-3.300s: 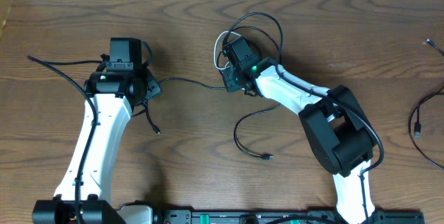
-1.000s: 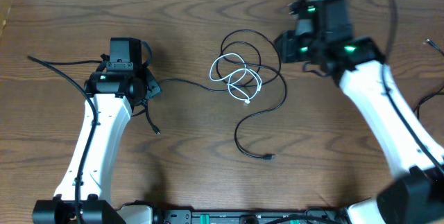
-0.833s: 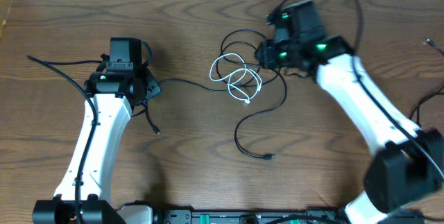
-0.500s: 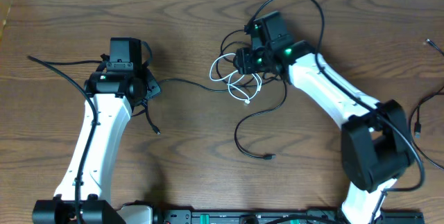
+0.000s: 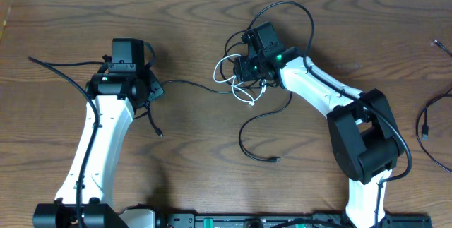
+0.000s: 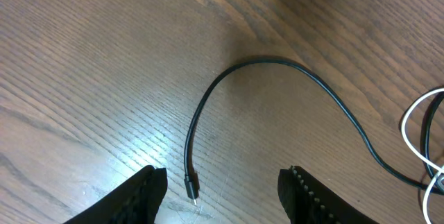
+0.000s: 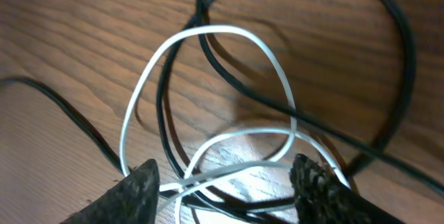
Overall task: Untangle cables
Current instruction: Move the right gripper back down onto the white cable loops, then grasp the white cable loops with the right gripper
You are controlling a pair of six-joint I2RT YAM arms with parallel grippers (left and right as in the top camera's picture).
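A tangle of cables lies mid-table: a looped white cable (image 5: 227, 69) interlaced with thin black cables (image 5: 265, 115). My right gripper (image 5: 247, 68) is open right over the tangle; in the right wrist view its fingers (image 7: 225, 189) straddle the white loops (image 7: 208, 37) and black strands (image 7: 388, 57). One black cable (image 5: 191, 83) runs left from the tangle towards my left gripper (image 5: 152, 90), which is open and empty. In the left wrist view its plug end (image 6: 192, 182) lies on the wood between the open fingers (image 6: 222, 196).
Another black cable with a plug (image 5: 424, 129) lies at the right table edge, with a small plug end (image 5: 438, 44) further back. A thicker black wire (image 5: 56, 69) trails left from the left arm. The table's far edge meets a white wall.
My right arm has swung left and down from the back right onto the cable tangle. The left arm has not moved. Earlier still, the right gripper was over the same tangle.
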